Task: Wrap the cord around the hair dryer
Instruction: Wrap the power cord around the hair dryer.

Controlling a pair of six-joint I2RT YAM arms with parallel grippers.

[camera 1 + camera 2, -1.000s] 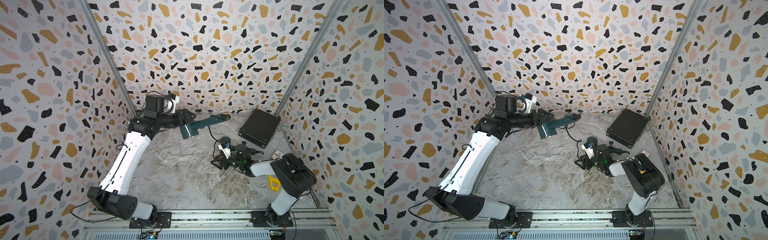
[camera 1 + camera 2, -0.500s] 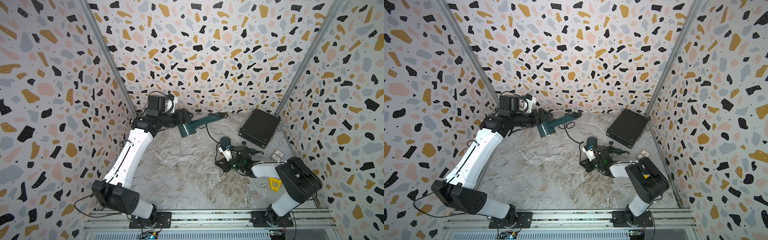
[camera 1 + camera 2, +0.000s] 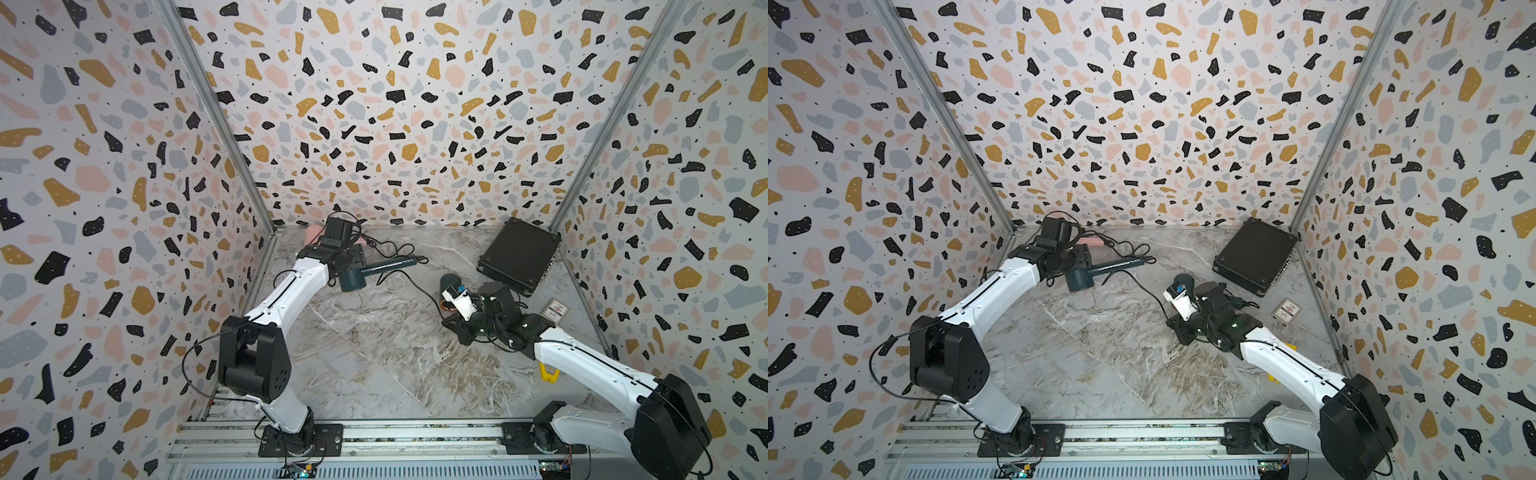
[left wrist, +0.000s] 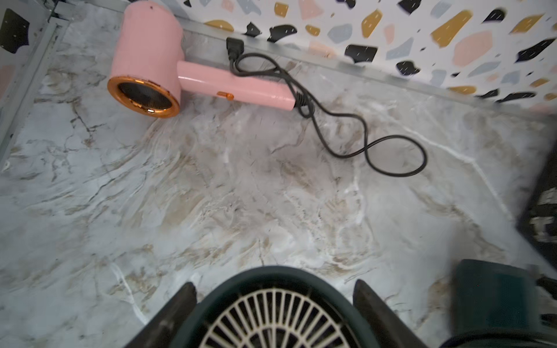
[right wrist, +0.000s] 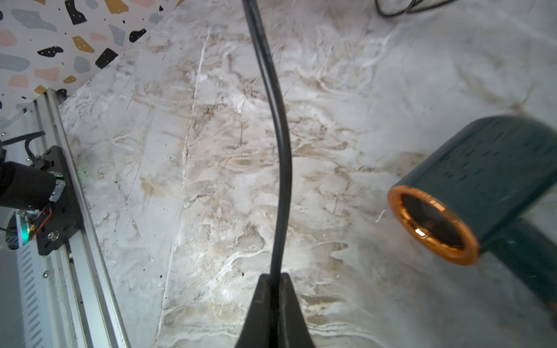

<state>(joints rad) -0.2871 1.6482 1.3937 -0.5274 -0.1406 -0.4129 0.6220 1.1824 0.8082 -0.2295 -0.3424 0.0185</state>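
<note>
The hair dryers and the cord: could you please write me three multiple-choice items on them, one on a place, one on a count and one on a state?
1. Where does the pink hair dryer lie?
A. far back, by the back wall
B. dead centre
C. at the very front

2. How many hair dryers are in view?
A. one
B. two
C. three

3. What is the right gripper doing?
A. standing open
B. pinching the black cord
C. gripping a hair dryer's handle

Answers:
1 A: the left wrist view shows it lying along the foot of that wall.
2 C: there is the pink one plus two dark teal hair dryers, one clamped in the left gripper and one lying by the right gripper.
3 B: the right wrist view shows the cord running out from between the closed fingers.
</note>
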